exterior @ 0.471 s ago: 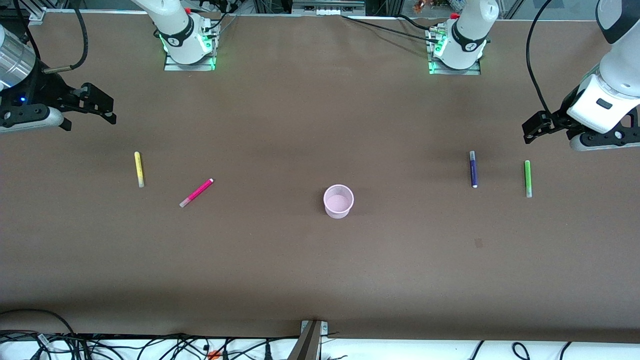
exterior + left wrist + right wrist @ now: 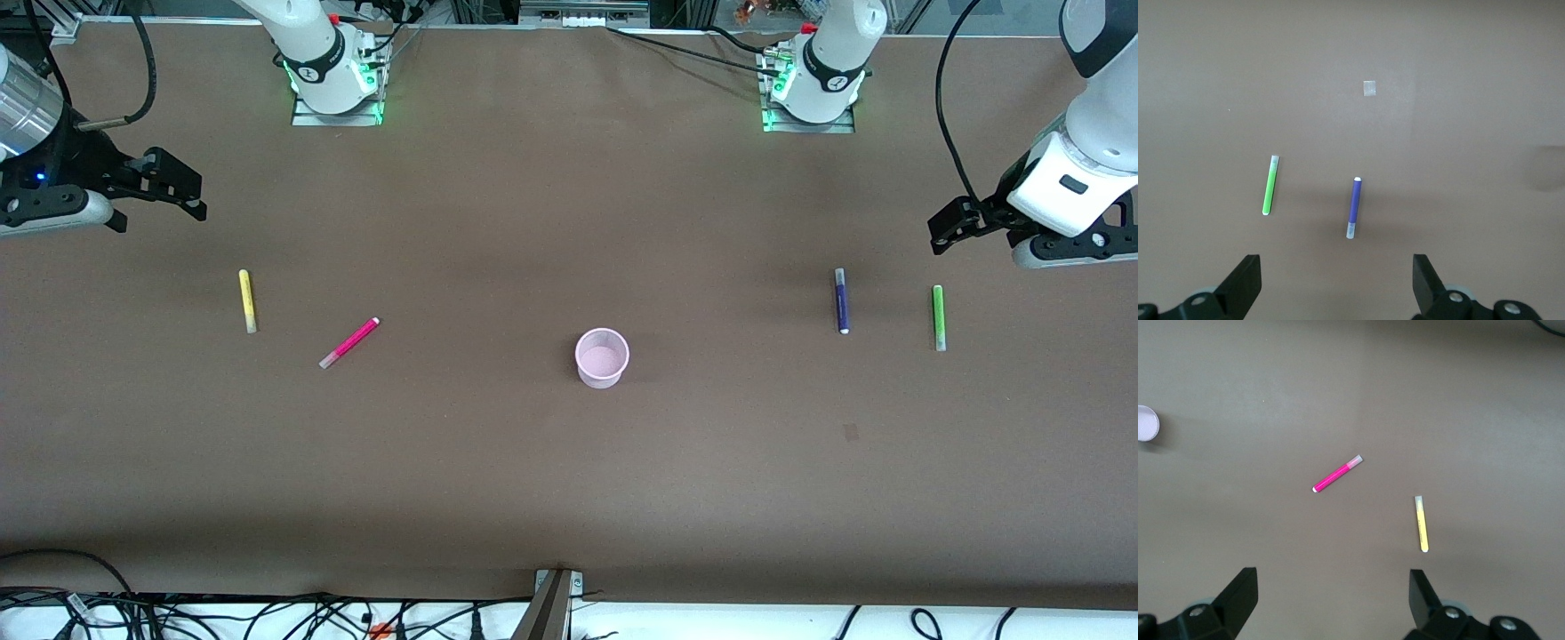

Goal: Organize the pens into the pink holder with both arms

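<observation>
The pink holder (image 2: 602,357) stands upright mid-table, with no pen in it; it shows again in the right wrist view (image 2: 1147,423). Toward the right arm's end lie a yellow pen (image 2: 247,300) (image 2: 1421,523) and a magenta pen (image 2: 349,342) (image 2: 1337,474). Toward the left arm's end lie a dark blue pen (image 2: 841,300) (image 2: 1353,207) and a green pen (image 2: 938,317) (image 2: 1270,185). My right gripper (image 2: 182,189) (image 2: 1331,593) hangs open above the table at its end. At the other end my left gripper (image 2: 944,233) (image 2: 1336,277) is open too. Neither holds anything.
Both arm bases (image 2: 335,80) (image 2: 811,89) sit along the table's edge farthest from the front camera. A small pale mark (image 2: 851,432) (image 2: 1369,88) lies on the brown table nearer the camera than the blue pen. Cables (image 2: 267,613) hang past the near edge.
</observation>
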